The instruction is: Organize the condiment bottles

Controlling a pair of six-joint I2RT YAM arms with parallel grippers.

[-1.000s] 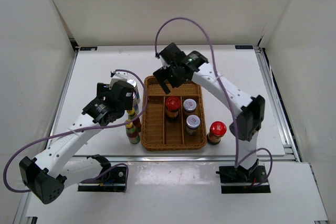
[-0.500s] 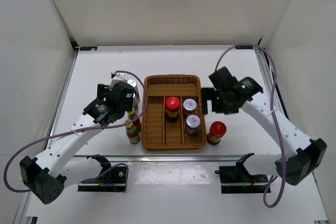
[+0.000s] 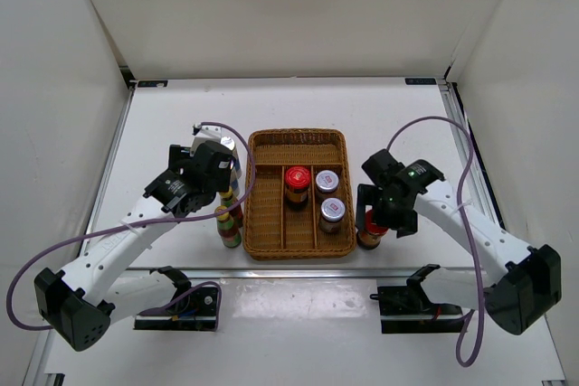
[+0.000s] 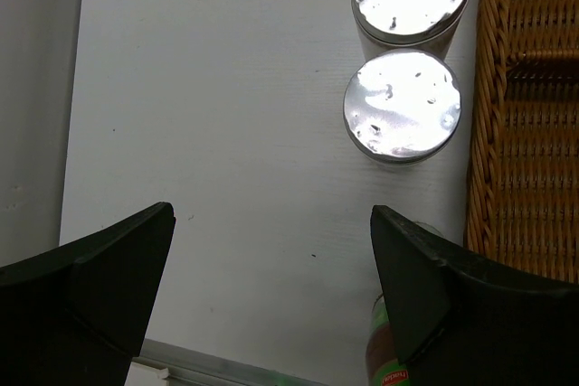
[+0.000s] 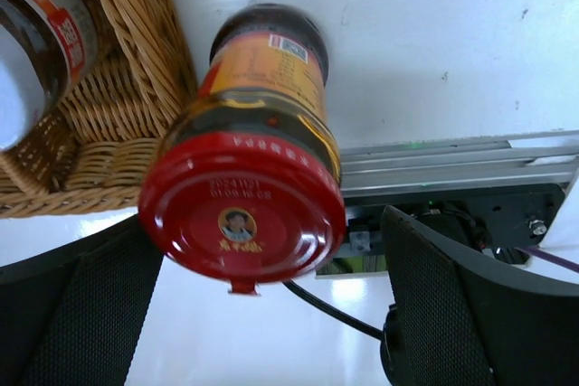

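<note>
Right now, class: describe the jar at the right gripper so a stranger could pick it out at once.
Find the wicker tray in the middle of the table. Just outside its right wall, near the front corner, stands a jar, straddled by the open right gripper. It is the only red-lidded jar outside the tray; its twin sits inside.

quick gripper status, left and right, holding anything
left gripper: open, holding nothing
right gripper: open, jaws either side of the red-lidded jar, not closed on it

four jars (image 3: 297, 176), four bottles (image 4: 403, 106), one wicker tray (image 3: 298, 135)
</note>
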